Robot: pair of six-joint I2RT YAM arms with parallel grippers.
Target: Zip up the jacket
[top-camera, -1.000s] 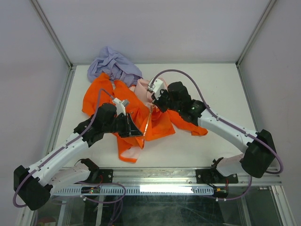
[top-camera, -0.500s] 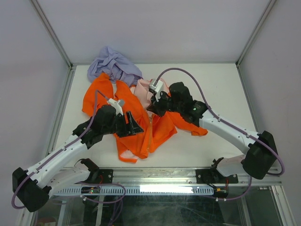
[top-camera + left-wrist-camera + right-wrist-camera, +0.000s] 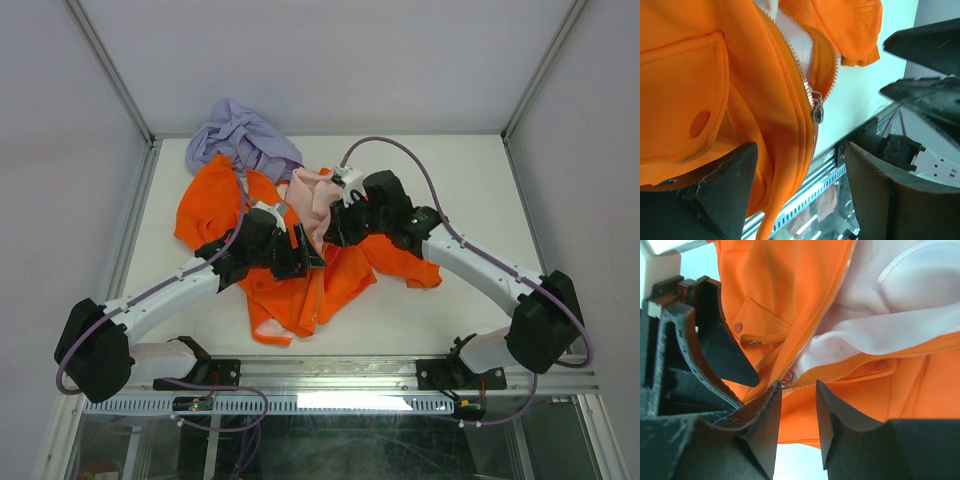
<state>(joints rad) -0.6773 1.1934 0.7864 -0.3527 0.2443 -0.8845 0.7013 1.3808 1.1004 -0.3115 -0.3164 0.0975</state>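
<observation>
two grippers over the orange jacket [image 3: 340,278]
left gripper [image 3: 800,150] spread wide, zipper pull [image 3: 817,114] seen between its fingers; right gripper [image 3: 797,385] narrowly parted, gripping nothing.

White table [image 3: 470,180]: orange jacket [image 3: 205,200] crumpled centre-left; lavender garment [image 3: 240,135] at far edge.

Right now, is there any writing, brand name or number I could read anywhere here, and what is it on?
Nothing reads clearly.
Embossed mark on the jacket, left wrist view: blocky strokes, too indistinct to read.
Purple cloth and table: no writing visible.
</observation>
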